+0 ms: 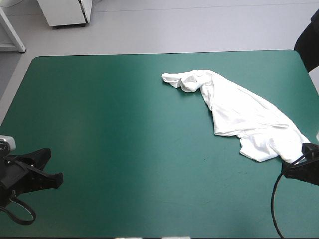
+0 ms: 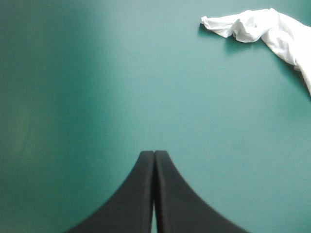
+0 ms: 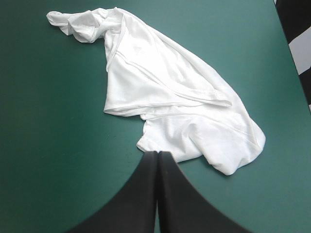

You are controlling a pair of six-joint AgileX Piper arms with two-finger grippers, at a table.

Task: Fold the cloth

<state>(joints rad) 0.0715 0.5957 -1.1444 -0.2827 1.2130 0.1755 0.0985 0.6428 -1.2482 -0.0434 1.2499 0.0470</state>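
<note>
My left gripper (image 2: 154, 154) and right gripper (image 3: 158, 155) are sitting closed, empty; I'm judging the crumpled white T-shirt (image 1: 239, 112) needs spreading flat first.

Soft, even light; perhaps sheen on cover (image 1: 104, 124).

The crumpled white T-shirt (image 1: 239, 109) sprawls from the table's (image 1: 109, 124) middle toward its right edge, ending beside the right gripper (image 1: 298, 163); the left gripper (image 1: 54, 179) sits near the near-left corner.

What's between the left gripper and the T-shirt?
Nothing visible: only bare teal-green cover lies between the shut left gripper and the crumpled T-shirt. The shut right gripper sits at the T-shirt's near edge, also unobstructed.
</note>
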